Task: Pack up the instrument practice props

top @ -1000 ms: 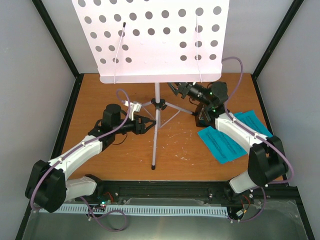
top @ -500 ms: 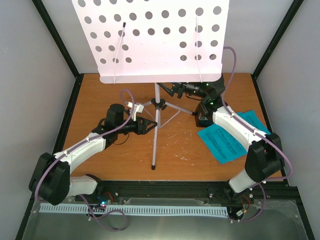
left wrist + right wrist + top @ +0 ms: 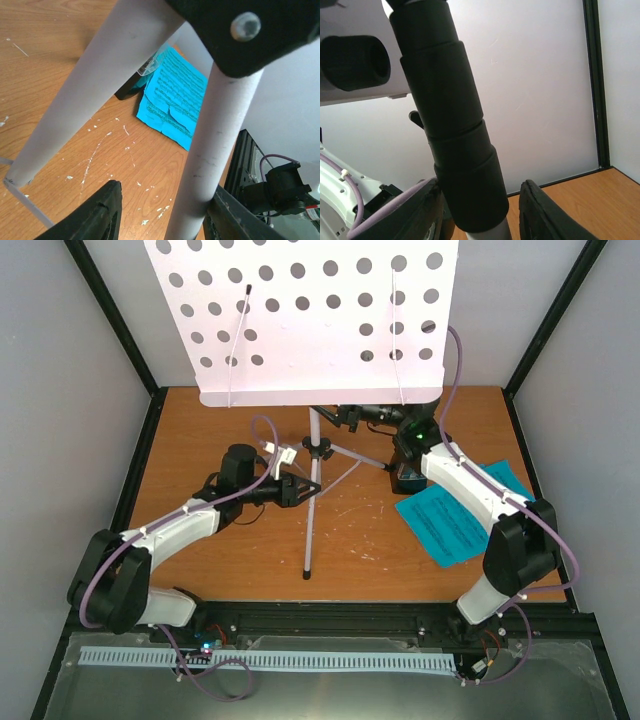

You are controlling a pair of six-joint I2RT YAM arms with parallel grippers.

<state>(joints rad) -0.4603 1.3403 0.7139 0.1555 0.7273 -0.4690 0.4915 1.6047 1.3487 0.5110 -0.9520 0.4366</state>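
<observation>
Stand [image 3: 311,502] rises from the desk [image 3: 200,430], cyan pages [image 3: 175,100] on its right. Our left gripper [image 3: 302,490] has jaws spread around a white tube [image 3: 200,165]; our right gripper [image 3: 350,420] has jaws spread around the black collar [image 3: 455,125] (neither pinching yet). We judge both should centre, then close squarely. Wrist views show those gaps; only the top view shows the whole stand.

Mid-table, tripod legs [image 3: 310,530] and low desk [image 3: 310,350] — seemingly open tabletop [image 3: 185,430] far left.
</observation>
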